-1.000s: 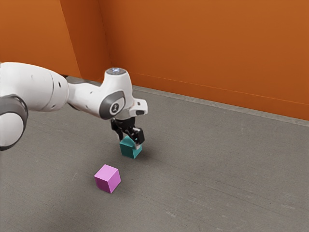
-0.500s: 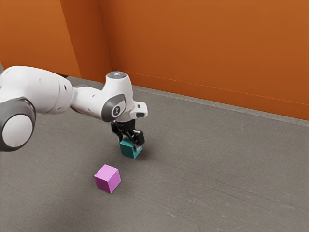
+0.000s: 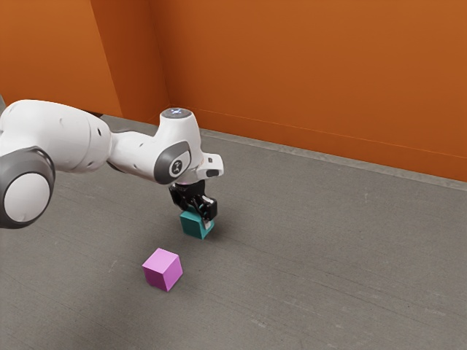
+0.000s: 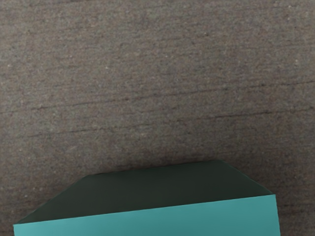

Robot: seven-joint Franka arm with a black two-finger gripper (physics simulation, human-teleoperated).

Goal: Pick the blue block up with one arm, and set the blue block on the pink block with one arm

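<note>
The blue block (image 3: 193, 227), teal in colour, rests on the grey floor near the middle of the exterior view. My black gripper (image 3: 197, 213) has come straight down onto it, its fingers astride the block's upper part and pressed against two opposite sides. In the wrist view the same block (image 4: 147, 216) looms large just under the hand, its dark side face turned toward the floor beyond. The pink block (image 3: 162, 269) lies apart on the floor, nearer the camera and a little toward the exterior view's left of the gripper.
Grey floor (image 3: 328, 255) stretches open toward the exterior view's right and front. Orange walls (image 3: 314, 73) close off the back, well away from the blocks. My white arm (image 3: 87, 149) reaches in from the exterior view's left.
The hand has sunk slightly over the teal block and shifted a touch toward the exterior view's right. The fingers have drawn in against it. The pink block has not moved.
</note>
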